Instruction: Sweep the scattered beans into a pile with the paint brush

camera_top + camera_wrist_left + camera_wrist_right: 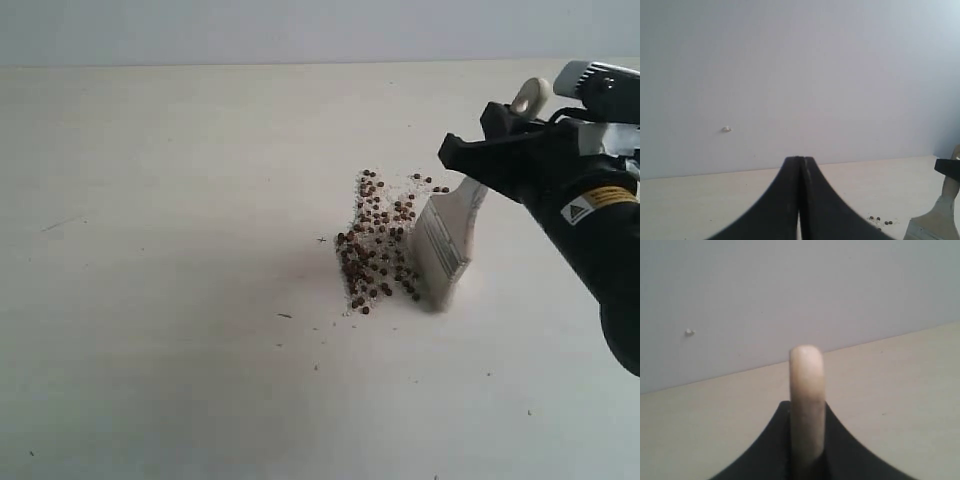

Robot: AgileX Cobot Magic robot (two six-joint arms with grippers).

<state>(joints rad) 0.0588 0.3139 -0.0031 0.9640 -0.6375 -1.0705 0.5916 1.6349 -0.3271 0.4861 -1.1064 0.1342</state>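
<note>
The right hand (497, 150) is clenched on the cream handle of the paint brush (448, 228). The brush stands tilted, its pale bristles down on the tabletop (150, 250), right of its middle. The beans (378, 245) lie in a loose cluster against the bristles' left side, with a few strays toward the far edge. The left hand (801, 167) is clenched on nothing.

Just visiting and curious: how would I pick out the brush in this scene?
On the pale table, right of the middle, the black right claw reaches in. The paint brush slants down from it, bristles beside the reddish-brown beans. It alone is wide, flat and cream-handled.
</note>
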